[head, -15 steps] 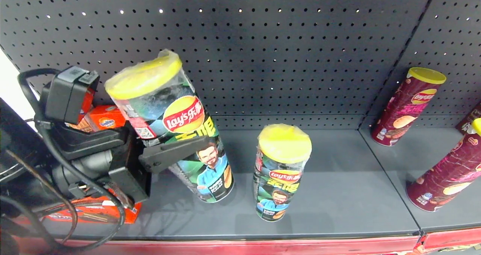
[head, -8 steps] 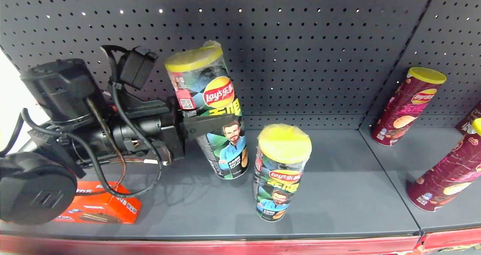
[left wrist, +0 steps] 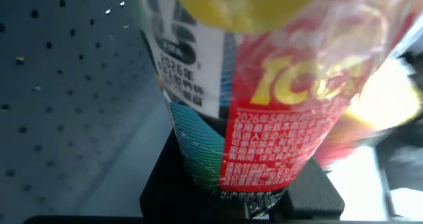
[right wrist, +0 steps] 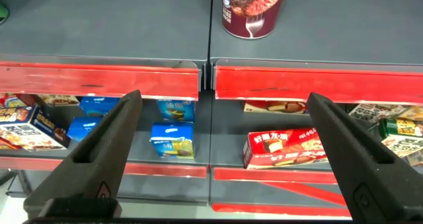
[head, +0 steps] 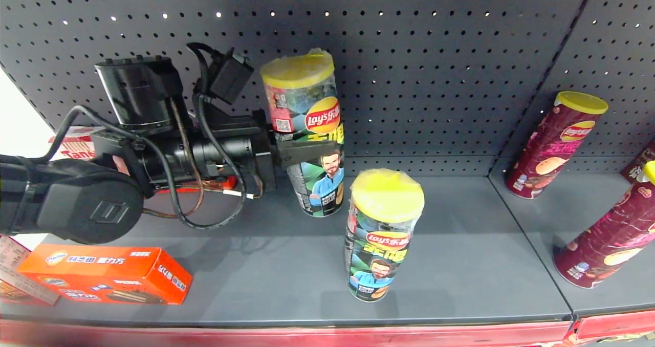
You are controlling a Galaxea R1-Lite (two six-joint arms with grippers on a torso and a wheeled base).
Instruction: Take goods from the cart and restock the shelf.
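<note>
Now placing step | my left gripper [head: 306, 155] clamps chip can [head: 309, 88] upright, upper centre, at shelf [head: 460, 265] back | right gripper [right wrist: 223, 97] spread, idle | next, I reckon: seat it, then release.

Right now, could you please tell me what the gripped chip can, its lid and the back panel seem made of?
Chip can: probably printed cardboard under glossy clear film, which wrinkles past the top.
Lid: likely plastic, smooth yellow.
Back panel: seemingly painted metal, matte grey with regular punched holes.
</note>
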